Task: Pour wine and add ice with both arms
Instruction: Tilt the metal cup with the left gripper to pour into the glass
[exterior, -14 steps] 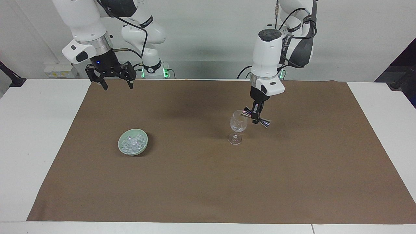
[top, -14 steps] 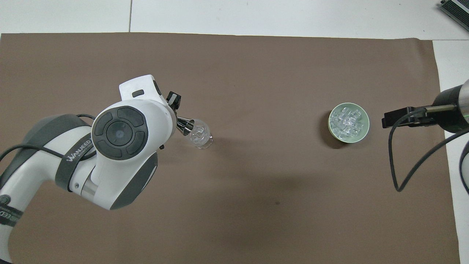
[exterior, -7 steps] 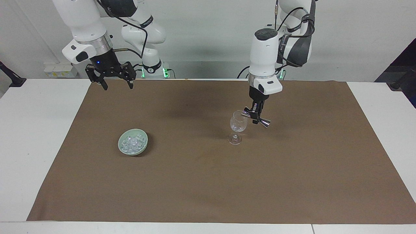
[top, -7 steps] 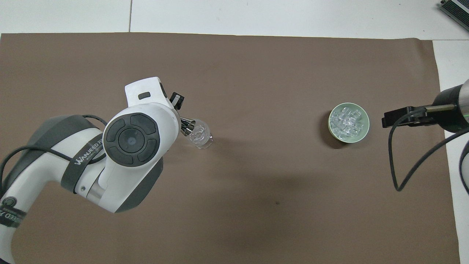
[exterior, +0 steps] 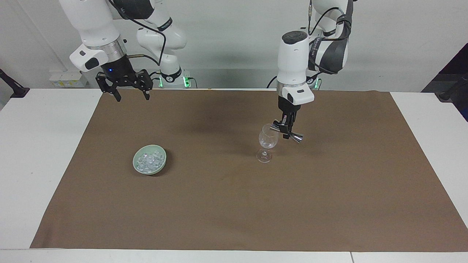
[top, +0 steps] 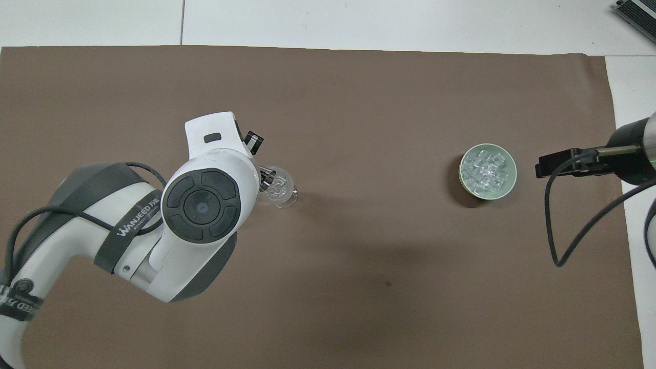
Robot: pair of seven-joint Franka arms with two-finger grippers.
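Centrally, left gripper (exterior: 288,128) clamps a tilted steel jigger (exterior: 288,132) at the wine glass (exterior: 268,140) rim; right gripper (exterior: 132,94) waits, spread, over the brown mat (exterior: 234,204) edge.

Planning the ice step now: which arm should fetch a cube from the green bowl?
Right, probably. The right gripper is open, empty and waits at the bowl's end of the table; the left gripper is shut on a metal jigger tipped at the wine glass.
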